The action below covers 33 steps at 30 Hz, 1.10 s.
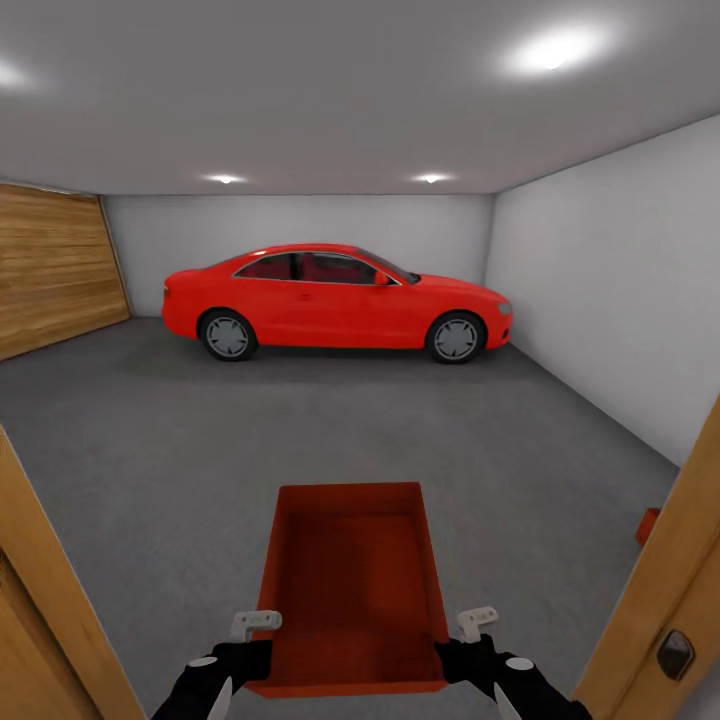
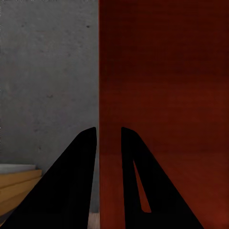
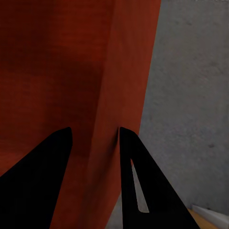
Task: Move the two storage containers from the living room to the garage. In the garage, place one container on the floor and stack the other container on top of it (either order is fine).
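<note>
jaws: both clamp container (image 1: 352,580) walls | inside: empty (seemingly)

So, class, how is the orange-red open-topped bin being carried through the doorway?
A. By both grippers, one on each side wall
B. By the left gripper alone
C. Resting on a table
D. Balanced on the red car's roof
A: the left gripper and right gripper each straddle a side wall of the orange-red open-topped bin.

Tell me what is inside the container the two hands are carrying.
Nothing visible: the storage container held by the left hand and right hand shows only its bare orange-red bottom and walls. The strip just behind its near wall is hidden.
</note>
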{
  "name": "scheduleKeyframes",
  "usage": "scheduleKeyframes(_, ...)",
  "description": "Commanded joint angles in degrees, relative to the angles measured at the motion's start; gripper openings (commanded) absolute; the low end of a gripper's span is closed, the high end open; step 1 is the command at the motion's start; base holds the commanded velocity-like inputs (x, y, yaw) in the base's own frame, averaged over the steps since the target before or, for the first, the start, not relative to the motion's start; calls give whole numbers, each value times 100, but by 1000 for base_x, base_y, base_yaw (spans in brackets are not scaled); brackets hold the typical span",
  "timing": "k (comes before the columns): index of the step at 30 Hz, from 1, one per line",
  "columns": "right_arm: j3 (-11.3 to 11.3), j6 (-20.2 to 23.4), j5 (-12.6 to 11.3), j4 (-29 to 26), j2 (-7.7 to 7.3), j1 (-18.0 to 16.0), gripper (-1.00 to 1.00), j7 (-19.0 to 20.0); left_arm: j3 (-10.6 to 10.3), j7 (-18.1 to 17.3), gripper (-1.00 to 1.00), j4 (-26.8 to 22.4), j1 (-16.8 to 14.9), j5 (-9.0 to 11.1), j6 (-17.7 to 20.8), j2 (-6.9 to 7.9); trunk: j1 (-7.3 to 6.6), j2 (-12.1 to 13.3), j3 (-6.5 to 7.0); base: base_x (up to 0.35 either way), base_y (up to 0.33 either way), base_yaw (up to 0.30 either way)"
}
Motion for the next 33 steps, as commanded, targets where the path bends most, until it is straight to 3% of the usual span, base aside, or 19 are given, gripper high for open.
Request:
scheduleKeyframes(1,120,-71,-54,-25,-4,-1,-100,566,51,124,-100,-1,-3,-145,32,113,2,-9,-10,0,27,0)
scheduleKeyframes(33,120,-77,-62,-25,-4,-1,-100,574,51,124,-100,-1,-3,-146,29,108,2,-9,-10,0,15,0)
